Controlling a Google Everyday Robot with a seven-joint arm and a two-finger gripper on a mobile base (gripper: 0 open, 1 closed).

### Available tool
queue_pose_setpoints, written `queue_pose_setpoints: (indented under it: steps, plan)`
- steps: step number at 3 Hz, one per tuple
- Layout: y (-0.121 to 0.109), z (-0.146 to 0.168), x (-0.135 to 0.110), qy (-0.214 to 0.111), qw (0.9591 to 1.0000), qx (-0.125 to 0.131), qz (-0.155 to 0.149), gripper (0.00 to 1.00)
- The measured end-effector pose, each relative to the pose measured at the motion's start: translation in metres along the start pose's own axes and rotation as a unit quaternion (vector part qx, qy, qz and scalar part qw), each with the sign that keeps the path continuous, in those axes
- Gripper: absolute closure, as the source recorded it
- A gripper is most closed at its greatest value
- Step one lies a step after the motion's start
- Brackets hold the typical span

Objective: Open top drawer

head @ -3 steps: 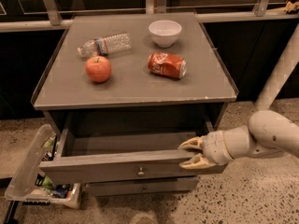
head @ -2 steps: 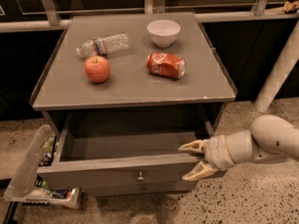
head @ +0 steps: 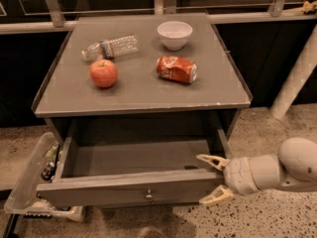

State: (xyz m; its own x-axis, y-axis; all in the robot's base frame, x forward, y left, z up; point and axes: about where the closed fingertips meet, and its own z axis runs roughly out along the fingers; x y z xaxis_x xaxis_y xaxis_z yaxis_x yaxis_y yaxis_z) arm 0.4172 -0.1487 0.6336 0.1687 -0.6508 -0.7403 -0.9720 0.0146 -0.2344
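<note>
Under the grey desk (head: pixel 138 90) the top drawer (head: pixel 99 192) stands well out, and my pincer (head: pixel 214 178), spread open at its right end and holding nothing, should pull straight, without twisting.

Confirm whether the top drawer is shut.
No, the top drawer stands pulled out, with the gripper at its right front corner.

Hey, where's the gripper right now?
Lower right of the camera view: the gripper is open and straddles the right end of the front of the pulled-out top drawer.
</note>
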Motion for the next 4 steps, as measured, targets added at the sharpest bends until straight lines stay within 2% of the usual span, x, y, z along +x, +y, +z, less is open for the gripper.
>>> queue_pose_setpoints:
  steps: [1, 2, 3, 4]
  plan:
    - [-0.002, -0.002, -0.002, 0.000, 1.0000, 0.000, 0.000, 0.61]
    - [0.015, -0.010, -0.030, -0.001, 0.9995, 0.010, -0.031, 0.84]
    - [0.015, -0.013, -0.034, -0.002, 0.9994, 0.010, -0.032, 1.00]
    - [0.037, -0.021, -0.028, 0.002, 0.9994, 0.014, -0.033, 0.88]
